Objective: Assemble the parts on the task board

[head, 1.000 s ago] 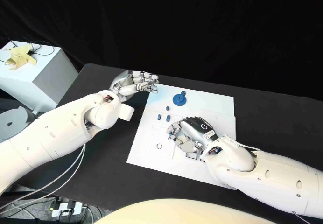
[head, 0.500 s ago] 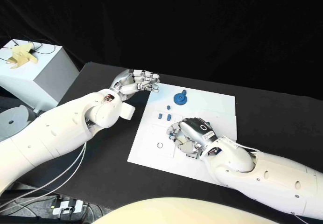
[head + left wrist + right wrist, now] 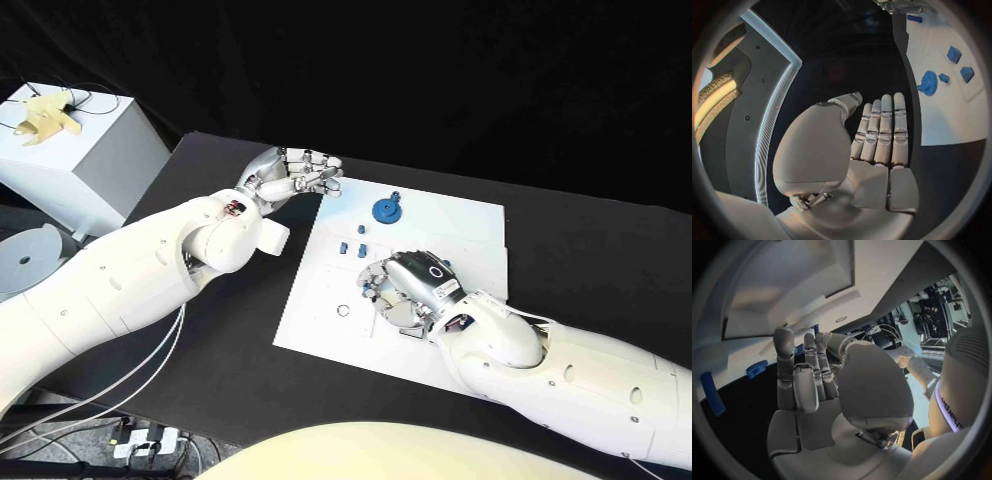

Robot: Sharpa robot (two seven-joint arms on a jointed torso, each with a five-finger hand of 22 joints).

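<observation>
You had the board (image 3: pixel 462 225) lying mid-worktop (image 3: pixel 606 250). The gear (image 3: pixel 385 211) sat near its far edge, small parts (image 3: pixel 353 248) just before it. Your right hand (image 3: pixel 411 290) rested over the board's middle; your left hand (image 3: pixel 296 175) hung off its far left corner.

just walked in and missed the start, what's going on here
A two-armed robot is assembling small blue parts on the white task board. Its right hand is down over the middle of the board, though its grip is hidden. Its left hand hovers at the board's far left corner, holding nothing. A blue gear and small blue blocks lie loose nearby.
</observation>
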